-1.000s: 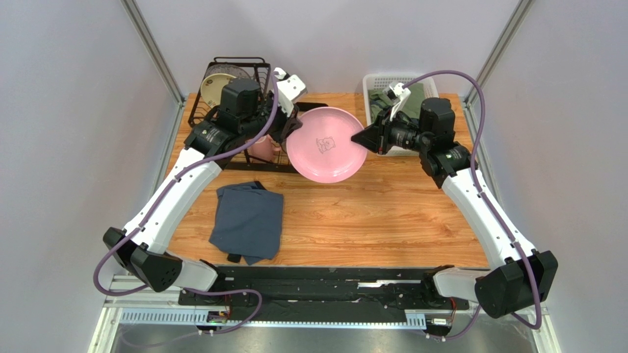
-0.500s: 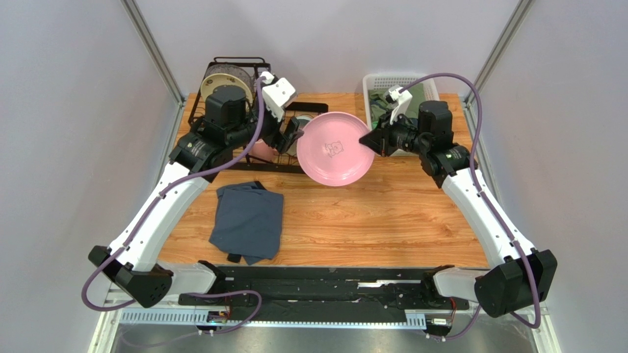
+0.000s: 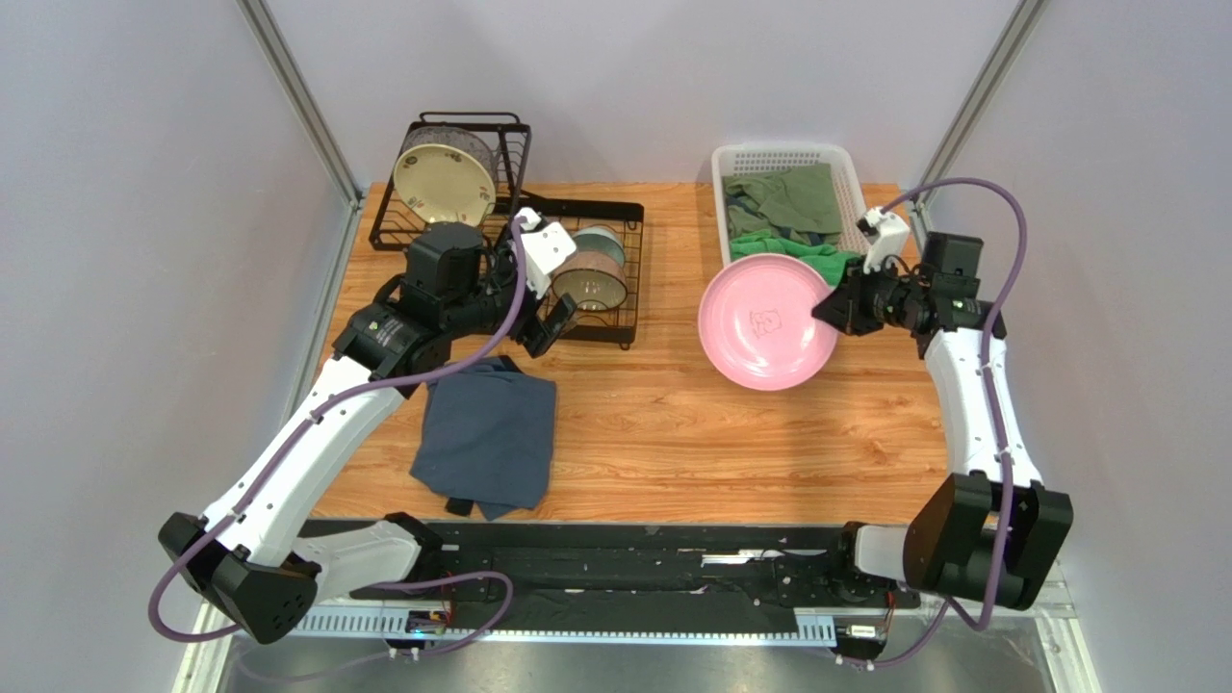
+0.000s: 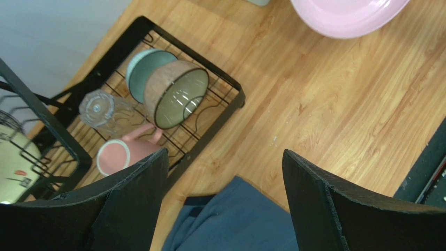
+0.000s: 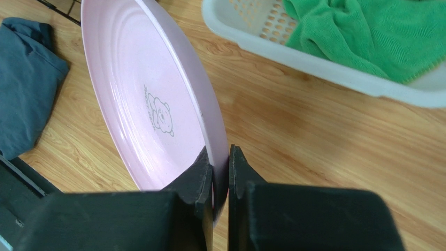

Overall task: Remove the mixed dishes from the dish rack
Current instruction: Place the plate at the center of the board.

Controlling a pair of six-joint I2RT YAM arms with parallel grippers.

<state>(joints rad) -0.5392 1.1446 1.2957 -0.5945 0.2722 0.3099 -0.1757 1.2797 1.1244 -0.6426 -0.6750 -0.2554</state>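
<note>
Plate has gone rightward since a second ago: the large pink plate (image 3: pixel 767 328) is well clear of the rack (image 3: pixel 636 275), gripped at its rim by the right gripper (image 3: pixel 836 306) alone and tilted over the table (image 3: pixel 694 448), just in front of the white basket (image 3: pixel 723 159). Meanwhile the left gripper (image 3: pixel 557 311) has let go and pulled back; it is spread wide and empty, over the rack's near edge by the blue-grey cloth (image 3: pixel 488 433). In the rack are the cream plate (image 3: pixel 448 176), upright on the upper shelf, and the bowl (image 4: pixel 178 97), glass (image 4: pixel 102 109) and pink mug (image 4: pixel 123 154), all on the lower tray.
</note>
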